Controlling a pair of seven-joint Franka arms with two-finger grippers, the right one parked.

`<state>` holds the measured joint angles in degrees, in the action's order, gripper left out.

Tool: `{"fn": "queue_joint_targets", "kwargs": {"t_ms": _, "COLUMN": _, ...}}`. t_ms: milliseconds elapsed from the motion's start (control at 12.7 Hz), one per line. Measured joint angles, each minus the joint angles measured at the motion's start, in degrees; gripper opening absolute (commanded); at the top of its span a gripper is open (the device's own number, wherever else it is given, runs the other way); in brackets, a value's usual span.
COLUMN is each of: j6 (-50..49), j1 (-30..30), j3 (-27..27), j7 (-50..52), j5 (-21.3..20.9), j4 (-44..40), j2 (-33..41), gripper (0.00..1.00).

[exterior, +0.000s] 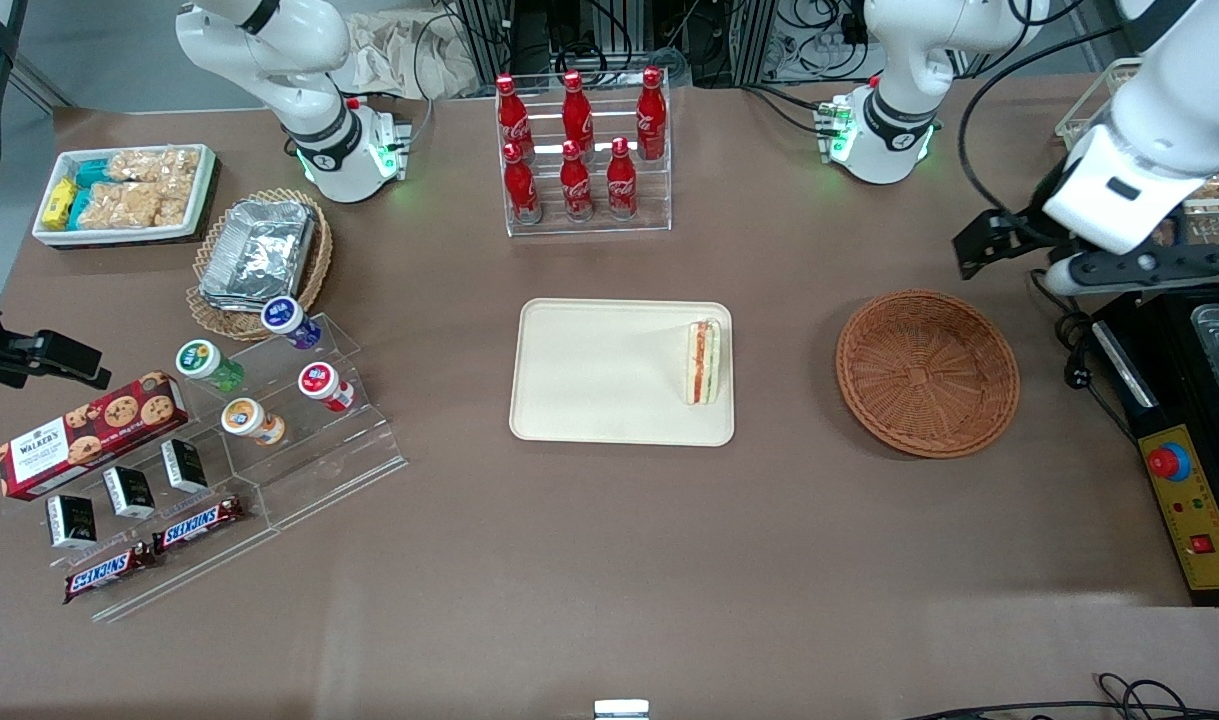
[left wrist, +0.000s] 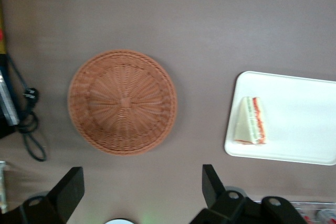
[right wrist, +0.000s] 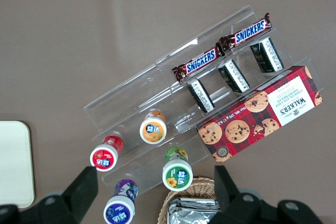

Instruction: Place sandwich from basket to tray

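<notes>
Brown and matte, the table (exterior: pixel 589 560) stretched across the whole scene and carried everything described. Near its middle lay the cream tray (exterior: pixel 609 400), flat and rectangular with rounded corners. The sandwich (exterior: pixel 704 362) rested on the tray, close to the edge that faced the basket, with its orange-red and green filling layers showing along one side. The basket (exterior: pixel 927 372), round, shallow and reddish-brown, sat well apart from the tray toward the working arm's end of the table, with nothing inside it. The left arm's gripper (left wrist: pixel 139 190) hung raised above the table near the basket, farther from the front camera than the basket; its two dark fingers (left wrist: pixel 71 184) were spread wide apart and held nothing. Farther from the front camera than the tray stood a clear rack of red cola bottles (exterior: pixel 579 150). Toward the parked arm's end of the table were a tan wicker basket of foil containers (exterior: pixel 259 255), a white bin of snack packets (exterior: pixel 124 190), clear steps holding small capped cups (exterior: pixel 269 375), a red box of cookies (exterior: pixel 89 432) and two Snickers bars (exterior: pixel 154 552).
</notes>
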<state>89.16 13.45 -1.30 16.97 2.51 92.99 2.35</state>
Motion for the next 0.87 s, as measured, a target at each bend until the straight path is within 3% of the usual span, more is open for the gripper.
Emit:
{"fn": "queue_joint_targets", "kwargs": {"t_ms": 474, "j6": 0.98, "j1": 0.69, "j3": 2.36, "j7": 2.85, "j5": 1.42, "j4": -0.21, "j2": -1.55, "gripper": 1.00}}
{"fn": "queue_joint_targets", "kwargs": {"t_ms": 868, "j6": 0.27, "j1": 0.65, "j3": 2.59, "j7": 3.01, "j5": -1.40, "j4": -3.44, "j2": -2.86, "gripper": 1.00}}
